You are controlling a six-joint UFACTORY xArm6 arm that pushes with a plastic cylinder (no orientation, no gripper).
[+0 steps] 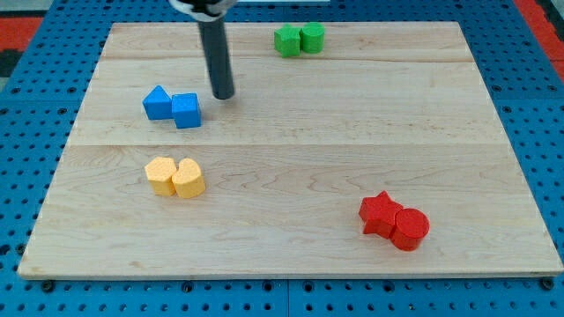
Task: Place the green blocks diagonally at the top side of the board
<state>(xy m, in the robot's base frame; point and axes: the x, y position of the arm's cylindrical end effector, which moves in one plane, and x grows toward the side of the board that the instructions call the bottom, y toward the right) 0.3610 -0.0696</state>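
Note:
Two green blocks sit touching side by side near the view's top edge of the wooden board (291, 106): a green star-like block (286, 41) on the left and a green cylinder (312, 37) on the right. My tip (224, 94) rests on the board to the lower left of them, well apart. It stands just to the upper right of the blue pair, close to the blue cube (187, 111).
A blue triangular block (158, 103) touches the blue cube at the left. A yellow hexagon (161, 174) and a yellow heart-like block (189, 179) sit lower left. A red star (380, 212) and a red cylinder (410, 228) sit lower right.

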